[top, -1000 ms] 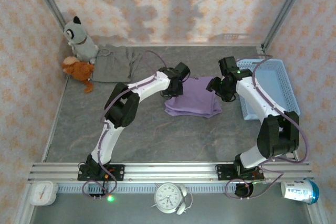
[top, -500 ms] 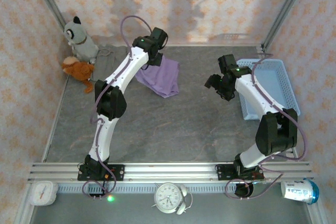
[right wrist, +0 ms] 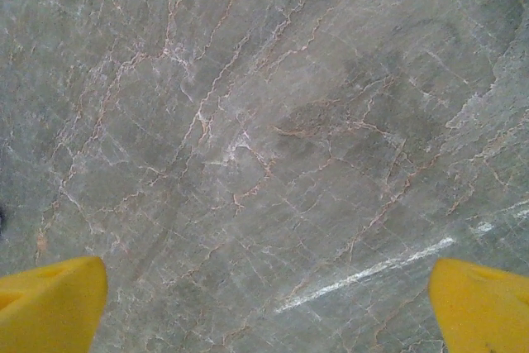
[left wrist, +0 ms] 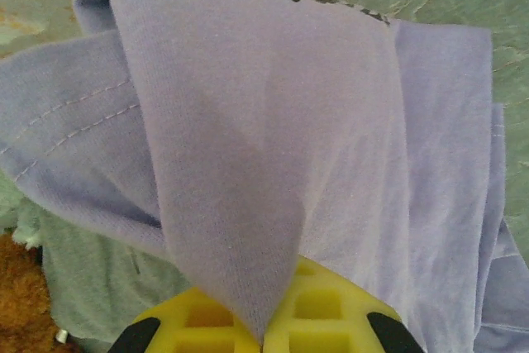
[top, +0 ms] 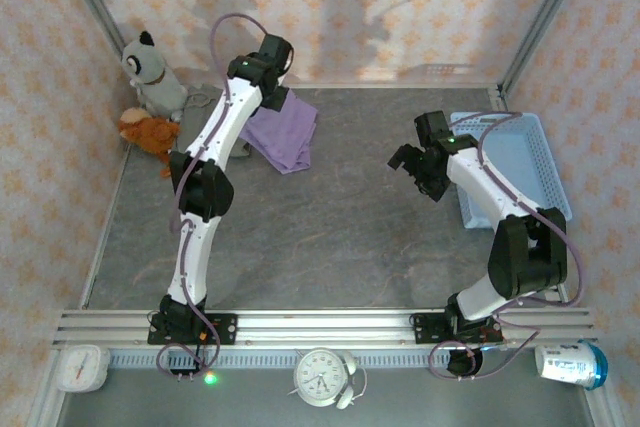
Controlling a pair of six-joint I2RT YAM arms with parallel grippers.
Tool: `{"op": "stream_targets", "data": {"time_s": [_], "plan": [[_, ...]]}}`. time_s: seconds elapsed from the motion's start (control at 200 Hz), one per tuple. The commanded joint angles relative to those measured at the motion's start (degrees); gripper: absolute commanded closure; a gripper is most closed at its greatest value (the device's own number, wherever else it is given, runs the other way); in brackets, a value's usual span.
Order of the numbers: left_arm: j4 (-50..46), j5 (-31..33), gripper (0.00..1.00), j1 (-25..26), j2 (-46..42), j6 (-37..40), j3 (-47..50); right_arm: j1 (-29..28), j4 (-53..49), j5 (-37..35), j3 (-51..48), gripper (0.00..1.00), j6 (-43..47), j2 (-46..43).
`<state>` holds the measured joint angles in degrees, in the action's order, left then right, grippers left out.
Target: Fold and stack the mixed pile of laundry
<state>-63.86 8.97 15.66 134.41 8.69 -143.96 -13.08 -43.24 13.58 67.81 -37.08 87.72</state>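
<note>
The left gripper [left wrist: 266, 330] has carried the lavender garment [top: 287, 134] farther toward the far-left corner, clamped on its fold. The right gripper [top: 412, 169] hangs wide open above the worktop [right wrist: 264, 121].

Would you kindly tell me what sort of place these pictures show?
Likely a staged robot test cell, not a real home: wallpapered panels around a marble-look table, an aluminium rail at its near edge, and plush toys as props.

The larger garment [top: 290, 137] is between plush toys [top: 152, 77], left, and basket [top: 520, 147], right.
</note>
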Motion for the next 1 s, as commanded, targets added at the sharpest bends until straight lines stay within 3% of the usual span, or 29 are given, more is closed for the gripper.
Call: {"op": "stream_targets", "data": {"time_s": [0.0, 0.836, 0.961, 0.971, 0.996], "plan": [[-0.61, 0.74, 1.0, -2.58, -3.97, 2.93, -1.99, -0.68, 0.64, -3.16, 1.75, 0.01, -1.44, 1.48], [0.34, -4.72, 1.0, -13.88, -7.93, 0.42, -2.22, -5.72, -1.05, -4.88, 13.19, 0.01, -0.49, 16.95], [2.53, -1.87, 1.0, -16.9, -7.39, -1.17, 0.55, -5.91, -1.46, -4.63, 14.34, 0.01, -0.19, 17.96], [2.71, -1.39, 0.97, -17.2, -7.2, -1.21, 0.82, -5.93, -1.49, -4.69, 14.45, 0.01, -0.16, 18.02], [2.7, 0.54, 0.76, -17.76, -6.59, -1.63, 1.06, -5.99, -1.57, -4.61, 14.62, 0.01, -0.04, 18.06]]}}
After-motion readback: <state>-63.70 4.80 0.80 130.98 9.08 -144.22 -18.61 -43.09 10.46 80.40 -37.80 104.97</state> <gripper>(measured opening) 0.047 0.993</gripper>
